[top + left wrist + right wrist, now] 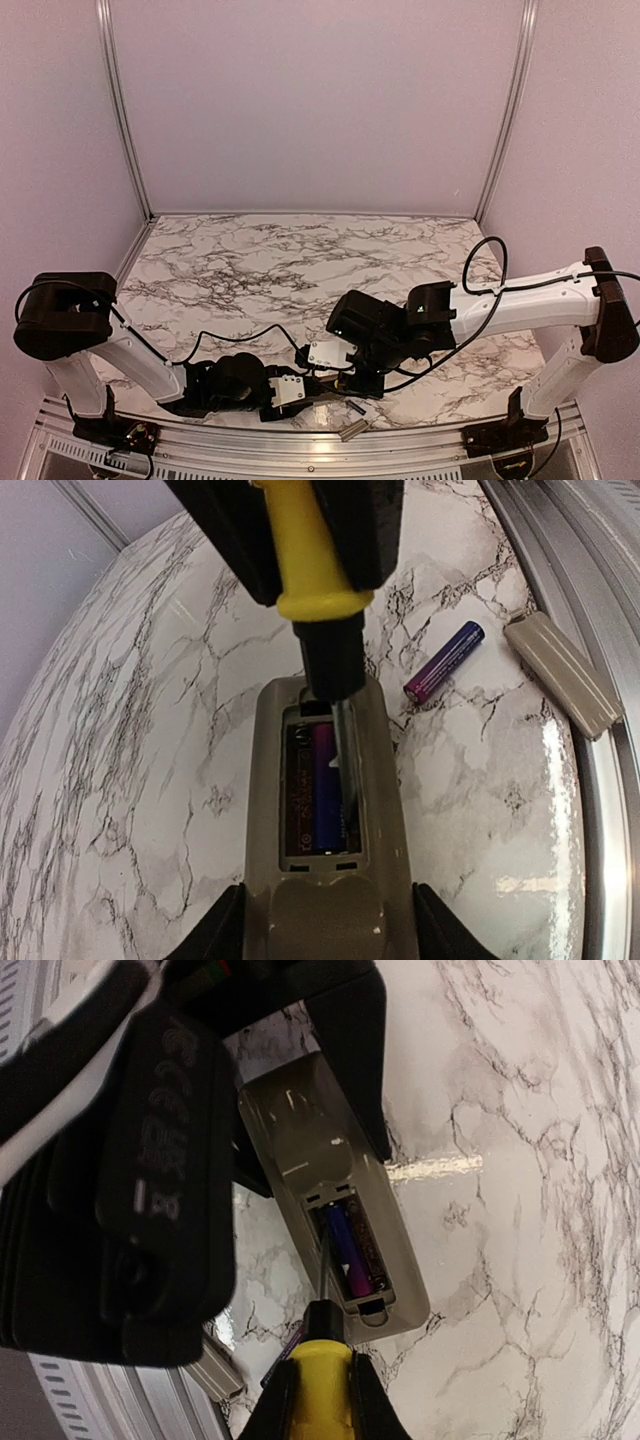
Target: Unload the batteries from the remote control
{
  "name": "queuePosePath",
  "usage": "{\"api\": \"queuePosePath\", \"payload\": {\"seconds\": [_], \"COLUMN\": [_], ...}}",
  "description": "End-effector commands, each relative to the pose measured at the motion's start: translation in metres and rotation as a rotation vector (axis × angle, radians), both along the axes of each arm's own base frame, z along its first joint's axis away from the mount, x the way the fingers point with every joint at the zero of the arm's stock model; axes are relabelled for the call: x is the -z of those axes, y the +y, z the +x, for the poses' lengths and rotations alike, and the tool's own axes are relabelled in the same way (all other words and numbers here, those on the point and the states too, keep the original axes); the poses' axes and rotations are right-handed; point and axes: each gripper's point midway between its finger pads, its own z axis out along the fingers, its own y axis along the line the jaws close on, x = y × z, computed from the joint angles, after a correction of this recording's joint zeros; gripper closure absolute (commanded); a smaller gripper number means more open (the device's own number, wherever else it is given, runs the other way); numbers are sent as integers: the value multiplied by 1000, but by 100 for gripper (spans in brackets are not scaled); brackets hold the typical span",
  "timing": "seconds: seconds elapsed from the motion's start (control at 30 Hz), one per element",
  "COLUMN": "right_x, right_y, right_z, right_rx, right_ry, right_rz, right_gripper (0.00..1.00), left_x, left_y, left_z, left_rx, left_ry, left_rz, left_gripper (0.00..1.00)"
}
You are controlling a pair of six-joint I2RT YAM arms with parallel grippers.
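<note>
My left gripper (326,932) is shut on the end of the remote control (325,900), which lies back up on the table. Its battery recess is open, with one purple-blue battery (324,785) inside. My right gripper (320,1400) is shut on the yellow-handled screwdriver (322,1380). The screwdriver's shaft (344,765) reaches into the recess beside the battery. A second battery (444,662) lies loose on the table to the right of the remote. In the top view both grippers (285,390) (345,365) meet at the table's near edge and hide the remote.
The flat grey-beige cover piece (563,675) lies near the metal rail (600,590) at the table's front edge, beside the loose battery. It also shows in the top view (352,430). Cables trail over the marble table (300,260).
</note>
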Motion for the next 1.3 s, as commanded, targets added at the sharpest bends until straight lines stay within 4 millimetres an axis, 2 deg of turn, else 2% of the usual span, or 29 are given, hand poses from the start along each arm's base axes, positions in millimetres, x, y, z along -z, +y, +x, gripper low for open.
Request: {"api": "queuePosePath", "payload": {"seconds": [0.0, 0.33, 0.6, 1.27], "right_x": [25, 20, 10, 10], "right_y": [-15, -14, -23, -21], "right_z": [-16, 6, 28, 29], "right_rx": [-25, 125, 309, 557], "right_ry": [54, -39, -139, -370], "right_rz": [-115, -69, -15, 101], "right_gripper": [100, 100, 100, 100], "left_x": [5, 2, -1, -2], "left_y": [-1, 1, 2, 2], "left_z": [-8, -5, 0, 9], "left_rx": [43, 22, -5, -49], "left_ry": [23, 13, 5, 16], "left_rz": [38, 23, 9, -4], "left_gripper": [100, 100, 100, 100]}}
